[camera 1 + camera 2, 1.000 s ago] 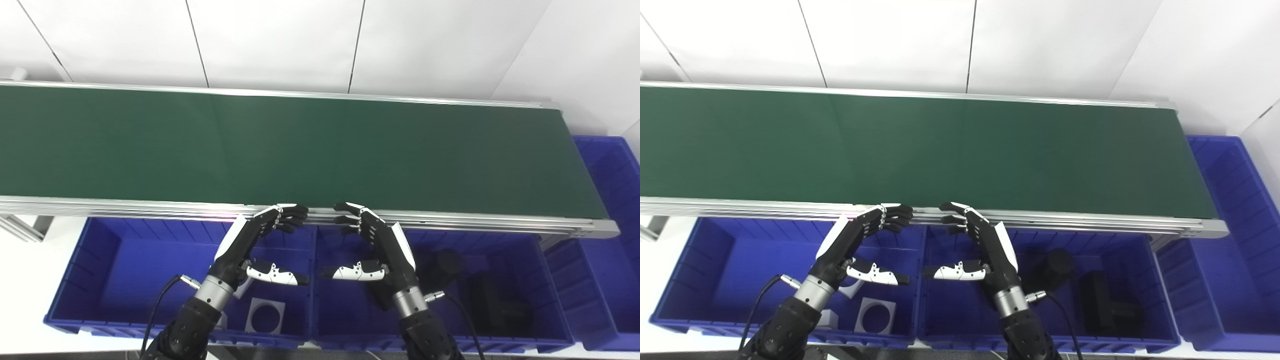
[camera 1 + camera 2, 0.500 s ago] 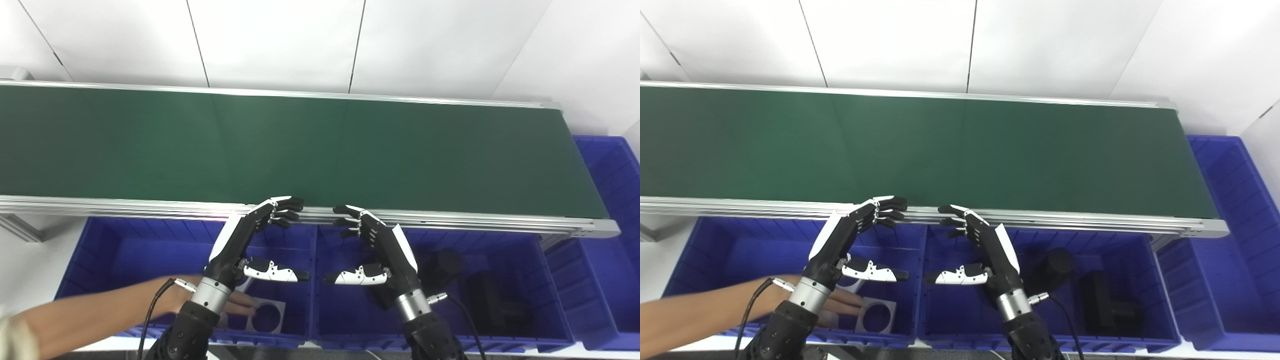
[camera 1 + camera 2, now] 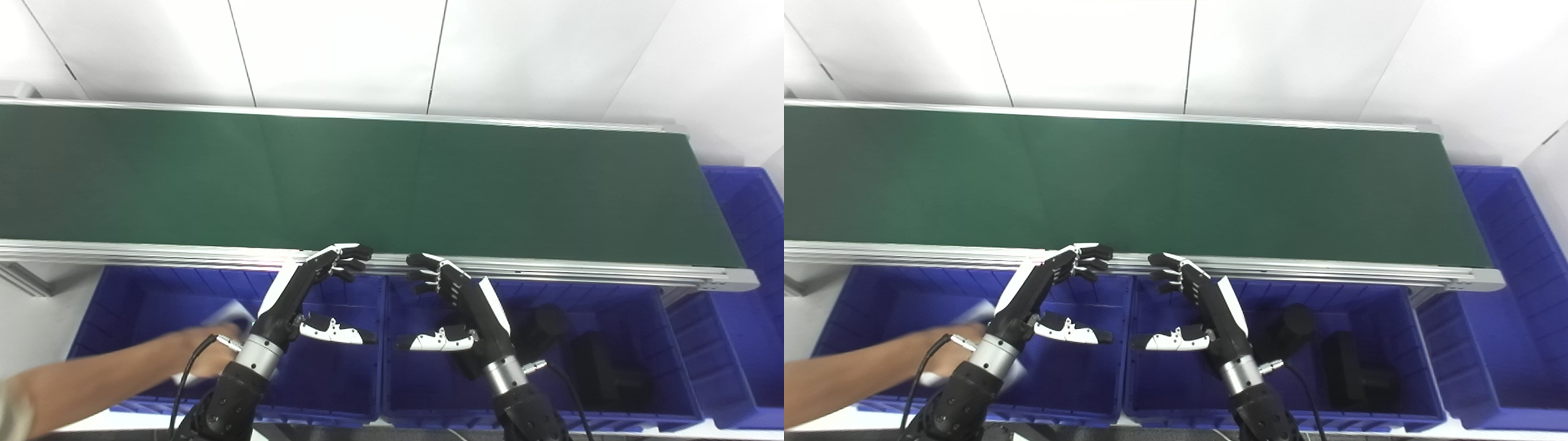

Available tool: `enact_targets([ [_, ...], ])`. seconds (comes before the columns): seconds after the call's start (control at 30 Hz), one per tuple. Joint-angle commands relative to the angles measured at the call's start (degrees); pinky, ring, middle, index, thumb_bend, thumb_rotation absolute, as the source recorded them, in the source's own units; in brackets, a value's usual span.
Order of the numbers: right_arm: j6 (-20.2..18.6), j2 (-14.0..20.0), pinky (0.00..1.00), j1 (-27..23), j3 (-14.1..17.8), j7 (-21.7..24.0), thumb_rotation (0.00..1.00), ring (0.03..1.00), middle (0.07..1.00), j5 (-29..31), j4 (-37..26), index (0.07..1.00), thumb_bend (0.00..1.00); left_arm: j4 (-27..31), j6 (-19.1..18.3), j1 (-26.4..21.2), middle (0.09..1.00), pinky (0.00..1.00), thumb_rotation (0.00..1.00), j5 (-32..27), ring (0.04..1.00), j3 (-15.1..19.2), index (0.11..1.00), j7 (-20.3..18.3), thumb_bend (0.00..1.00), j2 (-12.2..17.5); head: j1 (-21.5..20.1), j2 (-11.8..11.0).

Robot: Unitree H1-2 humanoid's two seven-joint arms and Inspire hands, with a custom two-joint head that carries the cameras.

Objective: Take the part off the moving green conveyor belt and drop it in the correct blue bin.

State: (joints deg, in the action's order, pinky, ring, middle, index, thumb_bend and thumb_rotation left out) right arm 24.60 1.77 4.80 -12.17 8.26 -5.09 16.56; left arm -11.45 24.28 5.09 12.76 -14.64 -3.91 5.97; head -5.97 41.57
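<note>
Presently, status by item:

Belt: the long dark green conveyor belt (image 3: 392, 184) with silver aluminium side rails runs left to right across the view; no part shows anywhere on its surface.
Part: the task's thing is not in view on the belt, so its direction from the fingers and its long axis cannot be told.
Left hand: the black-and-white robot left hand (image 3: 306, 294) hovers over the left blue plastic bin (image 3: 122, 294), fingers (image 3: 349, 260) spread and lightly curled at the near rail, thumb out, holding nothing.
Right hand: the black-and-white robot right hand (image 3: 465, 306) mirrors it over the middle blue plastic bin (image 3: 674, 361), fingers apart, holding nothing.
Nearer hand: neither; both sit level at the rail, just beside each other, so judgement waits on where a part arrives.
Bin contents: dark black parts (image 3: 1353, 367) lie in the middle bin; a third blue plastic bin (image 3: 753, 245) stands at the belt's right end.
Intrusion: a person's bare arm (image 3: 104, 380) reaches into the left bin with something pale and blurred at the hand.
Writing: no brand, label or text legible.
</note>
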Motion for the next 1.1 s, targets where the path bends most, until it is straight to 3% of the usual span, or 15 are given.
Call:
enact_targets([
  [0.0,1.3,-0.6,0.66,-1.0,0.1,0.1,0.09,0.739,0.802,0.8,-0.9,0.764,0.86,0.7,2.6,-1.1,0.751,0.61,0.0,0.4,0.7,-0.1,0.737,1.0,0.87,0.4,0.0,0.1],
  [0.27,0.4,0.3,0.67,-0.6,0.6,0.6,0.09,0.75,0.808,1.7,-2.6,0.766,0.85,0.5,2.6,-1.1,0.753,0.62,0.0,0.2,0.702,-0.4,0.737,1.0,0.87,0.4,-0.4,0.1],
  [0.63,-1.9,6.4,0.66,3.4,3.5,4.3,0.13,0.748,0.808,9.7,-13.8,0.76,0.86,0.7,2.5,-1.3,0.759,0.63,0.0,0.2,0.709,-0.3,0.744,0.9,0.87,0.1,-1.0,0.2],
  [0.87,-4.5,11.5,0.7,7.7,7.1,5.5,0.1,0.763,0.812,15.4,-23.0,0.77,0.85,0.3,2.5,-1.7,0.755,0.62,0.0,0.1,0.705,-0.4,0.741,1.2,0.87,0.1,-1.3,0.0],
  [1.07,-3.6,14.8,0.68,10.5,11.5,5.2,0.08,0.748,0.811,17.2,-26.5,0.775,0.83,0.0,2.6,-1.8,0.757,0.62,0.0,-0.1,0.703,-0.4,0.738,1.4,0.87,0.4,-2.0,0.0],
])
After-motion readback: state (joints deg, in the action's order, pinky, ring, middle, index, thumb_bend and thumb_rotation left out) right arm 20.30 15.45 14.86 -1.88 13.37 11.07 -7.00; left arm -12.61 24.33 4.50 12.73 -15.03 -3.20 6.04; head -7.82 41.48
